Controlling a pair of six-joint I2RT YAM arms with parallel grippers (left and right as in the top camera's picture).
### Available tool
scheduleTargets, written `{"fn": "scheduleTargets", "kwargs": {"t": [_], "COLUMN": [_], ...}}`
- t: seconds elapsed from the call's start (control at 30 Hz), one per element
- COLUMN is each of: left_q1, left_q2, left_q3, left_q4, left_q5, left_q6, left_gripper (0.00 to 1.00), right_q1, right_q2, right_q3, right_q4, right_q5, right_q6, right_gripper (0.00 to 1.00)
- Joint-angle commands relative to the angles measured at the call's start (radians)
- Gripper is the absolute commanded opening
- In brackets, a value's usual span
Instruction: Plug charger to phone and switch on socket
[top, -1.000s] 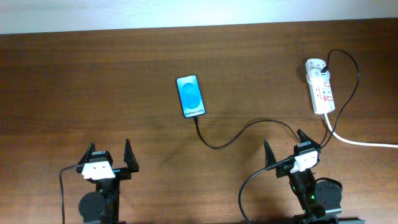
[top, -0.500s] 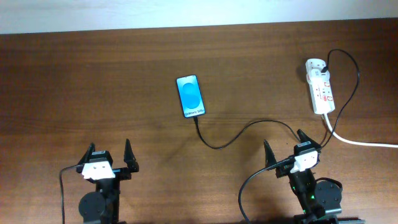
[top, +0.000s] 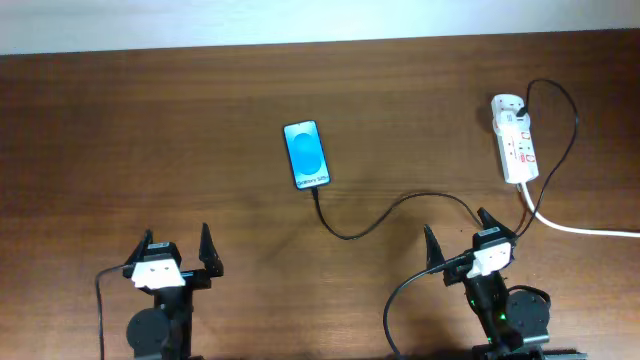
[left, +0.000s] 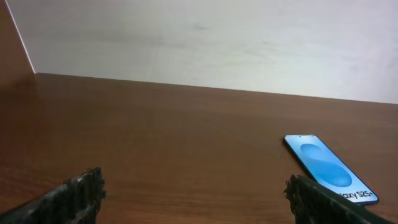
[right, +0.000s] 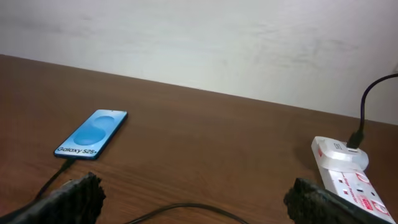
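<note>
Brown wood table (top: 120, 120), both arms raised above it, pincers wide open and empty.
The left gripper (top: 177, 234) and right gripper (top: 456, 224) point forward; the phone (top: 307, 154), reading "Galaxy S25+", lies ahead between them, its charger (top: 370, 222) trailing just ahead of the right gripper to the socket (top: 516, 145) ahead-right.

The left gripper (left: 194, 191) stood wide open well above a brown wooden table (left: 186, 137), only its two dark fingertips (left: 81, 194) showing at the bottom corners of the frame. The phone (left: 329, 168) lay flat on the table to the right, angled away, its screen lit blue with a darker oval and dark lettering near its closer end. The right-hand fingertip hung well short of that end. A pale wall (left: 205, 37) rose behind the table's far edge.
</note>
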Motion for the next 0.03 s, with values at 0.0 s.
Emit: {"fn": "scheduleTargets", "kwargs": {"t": [0.0], "left_q1": [0.002], "left_q2": [-0.007], "left_q3": [-0.005], "left_q4": [-0.004], "left_q5": [-0.014], "left_q6": [0.001], "left_gripper": [0.99], "right_q1": [-0.006], "right_q2": [-0.009], "right_q3": [-0.008], "right_q4": [-0.001], "right_q5": [0.008], "right_q6": [0.008], "right_gripper": [0.98]}}
